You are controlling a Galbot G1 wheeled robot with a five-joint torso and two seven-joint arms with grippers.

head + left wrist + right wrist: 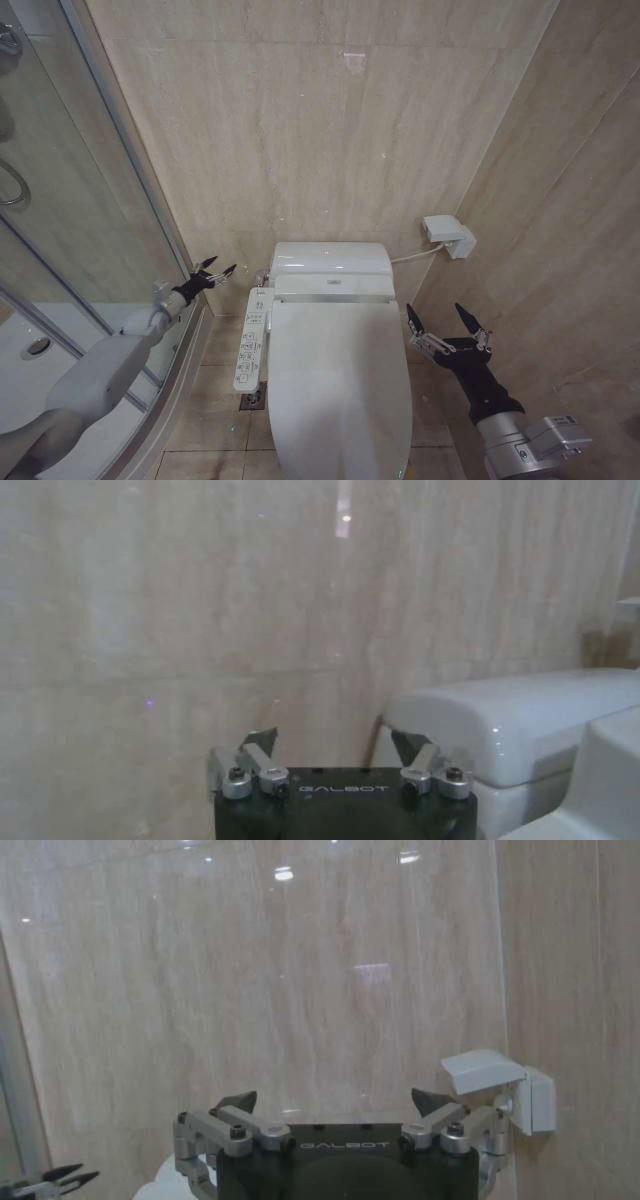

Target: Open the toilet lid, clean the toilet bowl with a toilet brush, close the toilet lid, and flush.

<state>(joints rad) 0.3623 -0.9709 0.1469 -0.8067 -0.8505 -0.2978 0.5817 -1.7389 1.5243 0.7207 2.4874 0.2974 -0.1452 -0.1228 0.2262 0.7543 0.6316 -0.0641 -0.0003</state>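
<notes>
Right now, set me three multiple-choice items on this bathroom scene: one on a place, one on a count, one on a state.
1. Where is the control panel mounted?
A. on the toilet's left side
B. on the wall socket
C. on the shower glass

2. How many grippers are held up beside the toilet?
A. none
B. one
C. two

3. What state is the toilet lid in?
A. raised against the tank
B. down and shut
C. taken off

Answers:
1 A, the panel sits along the toilet's left edge.
2 C, the left gripper and the right gripper flank the toilet, both open.
3 B, the lid lies flat, covering the bowl.
</notes>
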